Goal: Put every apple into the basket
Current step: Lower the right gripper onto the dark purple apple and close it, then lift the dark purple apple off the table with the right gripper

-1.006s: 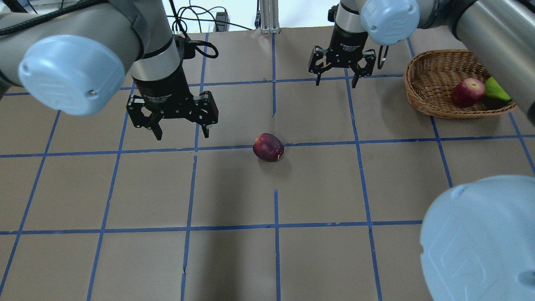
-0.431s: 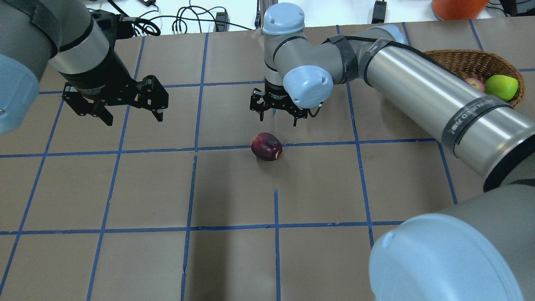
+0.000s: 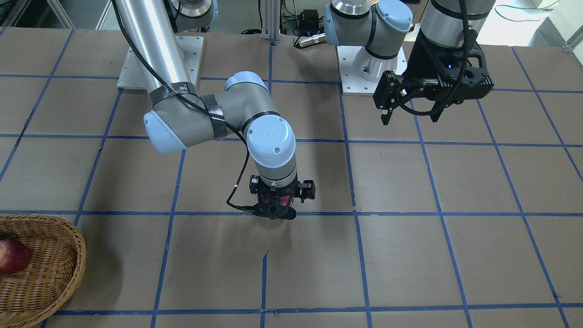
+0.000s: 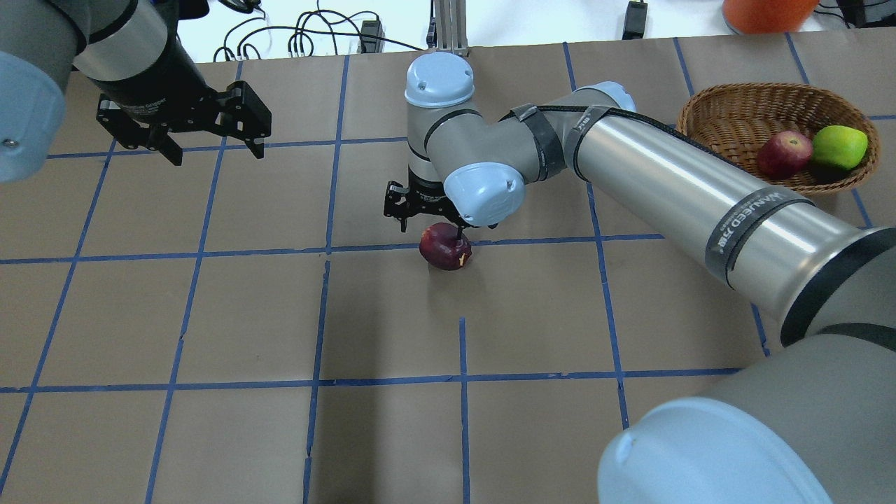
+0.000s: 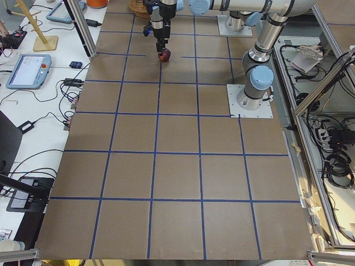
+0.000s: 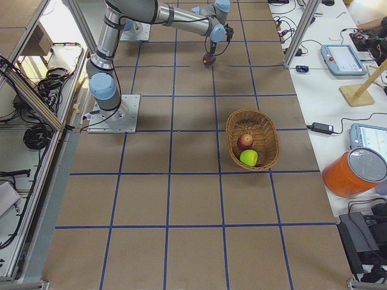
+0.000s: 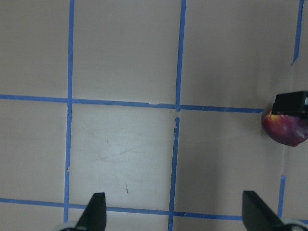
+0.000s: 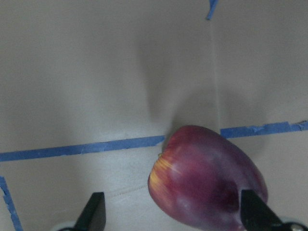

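Observation:
The dark maroon apple (image 4: pixel 446 246) lies on the table near the middle. My right gripper (image 4: pixel 430 227) is open and low over it. In the right wrist view the maroon apple (image 8: pixel 207 187) sits between the fingertips (image 8: pixel 96 211), closer to the right one; I cannot tell whether they touch it. The wicker basket (image 4: pixel 689 126) stands at the far right and holds the red apple (image 4: pixel 784 154) and the yellow-green apple (image 4: pixel 840 145). My left gripper (image 4: pixel 213 150) is open and empty, high over the far left. Its wrist view shows the maroon apple (image 7: pixel 286 129) at the right edge.
The table is brown paper with a blue tape grid (image 4: pixel 325 248). My right forearm (image 4: pixel 700 189) stretches diagonally from the near right to the middle, just in front of the basket. Cables (image 4: pixel 315 35) lie beyond the far edge.
My right gripper swung left from near the basket and came down over the maroon apple. My left gripper moved left and toward the far edge. The maroon apple has stayed put.

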{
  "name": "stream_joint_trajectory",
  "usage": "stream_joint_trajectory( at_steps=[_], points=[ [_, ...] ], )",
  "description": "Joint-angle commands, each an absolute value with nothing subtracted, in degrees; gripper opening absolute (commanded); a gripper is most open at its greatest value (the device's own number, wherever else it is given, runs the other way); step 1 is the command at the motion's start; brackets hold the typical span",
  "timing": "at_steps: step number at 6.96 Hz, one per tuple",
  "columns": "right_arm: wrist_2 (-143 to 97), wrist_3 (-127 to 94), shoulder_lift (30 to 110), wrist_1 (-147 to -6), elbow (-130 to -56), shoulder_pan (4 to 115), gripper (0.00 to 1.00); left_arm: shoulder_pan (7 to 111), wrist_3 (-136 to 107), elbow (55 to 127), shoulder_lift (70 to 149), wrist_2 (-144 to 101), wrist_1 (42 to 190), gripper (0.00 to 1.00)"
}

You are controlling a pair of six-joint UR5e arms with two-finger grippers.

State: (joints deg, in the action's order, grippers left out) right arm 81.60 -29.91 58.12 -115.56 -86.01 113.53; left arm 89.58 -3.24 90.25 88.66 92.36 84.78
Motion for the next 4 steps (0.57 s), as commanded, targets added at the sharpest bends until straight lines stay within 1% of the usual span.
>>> stream_joint_trajectory(
  at_steps=[1,4],
  points=[
    [81.8,-27.3,58.2,-115.7,-86.3,114.8,1.00,93.7,-3.4,90.6,89.3,93.0,84.1,1.00],
    [87.7,-17.1,58.1,-115.7,-86.6,115.0,1.00,94.1,-3.8,91.7,88.4,92.5,84.3,1.00]
  ],
)
